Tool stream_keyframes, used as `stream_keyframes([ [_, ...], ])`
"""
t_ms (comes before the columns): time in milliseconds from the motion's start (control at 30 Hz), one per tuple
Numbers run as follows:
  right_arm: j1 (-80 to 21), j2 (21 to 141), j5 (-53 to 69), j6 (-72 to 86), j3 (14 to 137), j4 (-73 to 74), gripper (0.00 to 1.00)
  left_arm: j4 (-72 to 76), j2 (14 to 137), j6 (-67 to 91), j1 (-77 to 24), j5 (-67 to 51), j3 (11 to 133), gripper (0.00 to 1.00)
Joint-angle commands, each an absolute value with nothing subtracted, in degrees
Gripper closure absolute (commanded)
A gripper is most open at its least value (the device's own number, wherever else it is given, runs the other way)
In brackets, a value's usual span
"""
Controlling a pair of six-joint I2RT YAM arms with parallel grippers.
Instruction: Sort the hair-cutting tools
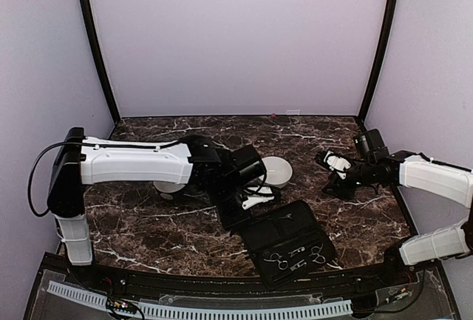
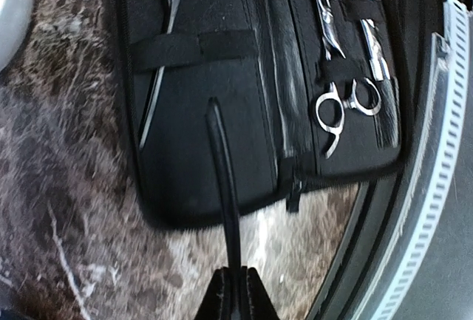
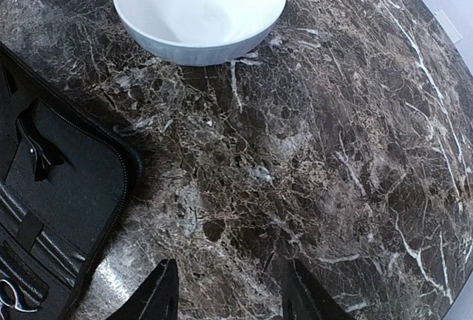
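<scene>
Left tool is clamped shut on the slim dark stick, whose long axis runs straight out from the jaws over the open black case, well apart from the scissors strapped in the other half. A white bowl sits just beside that arm on the marble desk. The right tool hangs half open and empty over bare desk.

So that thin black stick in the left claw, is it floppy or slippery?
Probably stiff: the black stick juts straight out from the left claw with no sag. Likely light, being so slim. It may twist or slip, since the claw pinches only its end.
</scene>
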State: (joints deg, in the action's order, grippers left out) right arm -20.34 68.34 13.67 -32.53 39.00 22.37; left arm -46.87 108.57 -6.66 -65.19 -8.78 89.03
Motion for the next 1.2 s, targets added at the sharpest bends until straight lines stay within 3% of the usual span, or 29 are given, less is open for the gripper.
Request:
stream_keyframes([
  [0, -20.8, 68.7, 13.5, -32.8, 40.2, 22.0, 0.52, -47.9, 115.2, -1.6, -67.1, -8.1, 94.2, 1.0],
  [233, -20.7, 69.6, 13.8, -32.9, 40.5, 22.3, 0.52, -50.9, 121.7, 1.6, -67.5, -5.5, 102.7, 1.0],
  [1167, -20.8, 70.3, 14.2, -32.8, 40.8, 23.3, 0.52, -62.2, 130.2, 0.0, -68.2, -3.5, 111.9, 1.0],
])
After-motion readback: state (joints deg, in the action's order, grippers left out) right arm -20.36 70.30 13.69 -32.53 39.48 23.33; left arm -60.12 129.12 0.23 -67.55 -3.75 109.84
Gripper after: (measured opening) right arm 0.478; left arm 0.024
